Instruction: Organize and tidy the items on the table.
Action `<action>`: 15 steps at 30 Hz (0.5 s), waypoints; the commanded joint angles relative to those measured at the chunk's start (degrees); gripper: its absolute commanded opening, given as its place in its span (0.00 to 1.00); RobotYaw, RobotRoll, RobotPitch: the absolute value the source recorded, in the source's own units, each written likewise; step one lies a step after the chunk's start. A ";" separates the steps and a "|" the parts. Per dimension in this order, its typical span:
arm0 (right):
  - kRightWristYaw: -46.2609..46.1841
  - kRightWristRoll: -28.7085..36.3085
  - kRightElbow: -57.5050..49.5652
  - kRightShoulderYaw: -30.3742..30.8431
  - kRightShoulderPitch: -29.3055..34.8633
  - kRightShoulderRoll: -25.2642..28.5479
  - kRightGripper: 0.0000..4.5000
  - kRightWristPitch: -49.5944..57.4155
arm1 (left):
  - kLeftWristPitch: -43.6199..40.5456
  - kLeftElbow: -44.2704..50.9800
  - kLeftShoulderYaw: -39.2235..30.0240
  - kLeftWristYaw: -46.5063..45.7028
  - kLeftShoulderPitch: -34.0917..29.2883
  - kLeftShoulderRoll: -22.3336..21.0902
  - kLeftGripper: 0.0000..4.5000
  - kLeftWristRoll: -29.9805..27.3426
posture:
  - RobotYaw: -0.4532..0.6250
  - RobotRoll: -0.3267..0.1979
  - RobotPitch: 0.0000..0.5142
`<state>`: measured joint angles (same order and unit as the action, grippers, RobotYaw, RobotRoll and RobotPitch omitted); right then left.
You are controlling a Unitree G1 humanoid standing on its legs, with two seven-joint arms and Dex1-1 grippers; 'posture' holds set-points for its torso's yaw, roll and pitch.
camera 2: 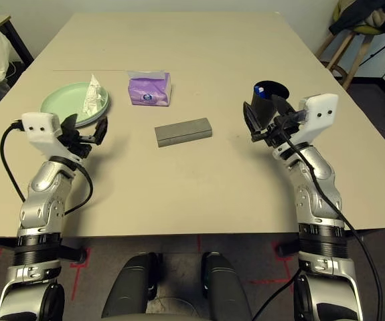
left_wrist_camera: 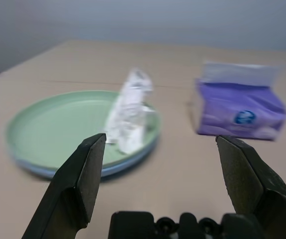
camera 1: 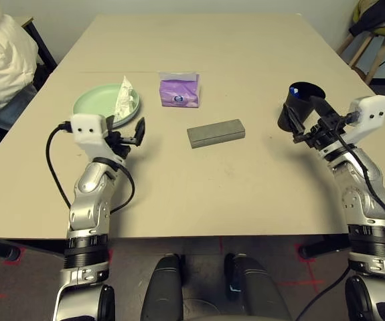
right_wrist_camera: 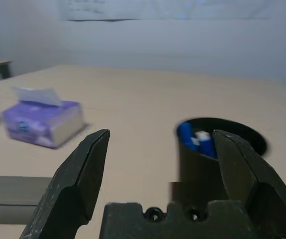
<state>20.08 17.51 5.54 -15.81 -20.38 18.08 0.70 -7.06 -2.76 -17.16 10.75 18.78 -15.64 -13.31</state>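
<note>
One black cup [camera 1: 303, 105] stands on the right part of the surface [camera 1: 199, 194], holding blue-and-white items [right_wrist_camera: 197, 139]. Two stacked plates, mint green [left_wrist_camera: 53, 127] over pale blue [left_wrist_camera: 100, 172], lie at the left and carry one crumpled white tissue [camera 1: 124, 99]. One purple tissue pack [camera 1: 179, 92] sits between plates and cup, a sheet standing out of its top; one grey glasses case [camera 1: 216, 134] lies nearer the robot. The left jaws [camera 1: 138, 134] are open and empty near the plates; the right jaws [camera 1: 299, 127], open and empty, are close by the cup.
</note>
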 commanded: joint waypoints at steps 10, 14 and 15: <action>-13.89 -4.07 -0.99 -1.81 2.58 -4.16 0.99 -0.13 | 4.33 -7.57 -4.03 -1.85 2.06 -4.01 1.00 0.42 | 0.58 0.62 0.24; -16.03 -5.58 -1.03 -1.60 3.10 -4.57 0.99 0.04 | 5.80 -8.19 -3.96 -5.50 2.10 -2.88 1.00 1.97 | 0.60 0.62 0.24; -16.24 -5.64 -1.10 -1.46 2.98 -4.68 0.99 0.17 | 5.63 -7.98 -3.82 -6.00 2.11 -2.69 1.00 2.04 | 0.60 0.62 0.25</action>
<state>4.57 12.38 5.49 -17.40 -18.28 13.65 0.53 -1.99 -10.14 -21.27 5.78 20.96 -18.84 -12.23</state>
